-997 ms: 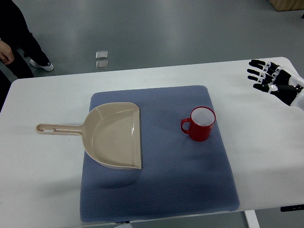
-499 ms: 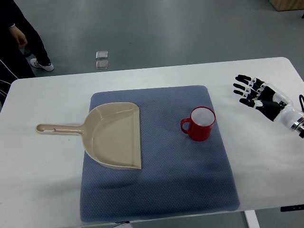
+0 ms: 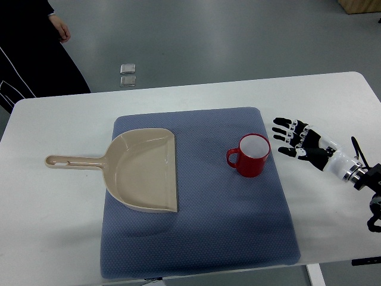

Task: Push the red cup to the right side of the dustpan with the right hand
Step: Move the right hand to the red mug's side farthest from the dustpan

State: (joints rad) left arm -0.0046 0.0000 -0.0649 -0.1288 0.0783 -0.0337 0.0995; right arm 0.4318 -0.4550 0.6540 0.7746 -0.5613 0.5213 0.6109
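Right hand (image 3: 300, 145): fingers spread, empty, just right of the cup.
Cup (image 3: 251, 156): red, upright on the mat (image 3: 202, 238), apart from the dustpan (image 3: 143, 170).

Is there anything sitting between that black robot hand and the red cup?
No. In the top view only bare blue mat and white table separate the right hand, fingers spread, from the red cup.

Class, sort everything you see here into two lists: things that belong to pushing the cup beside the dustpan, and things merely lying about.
Belongs to the job:
red cup
dustpan
right hand, open, just right of the cup

Just lying about:
blue mat
white table
two small square things on the floor
person at top left
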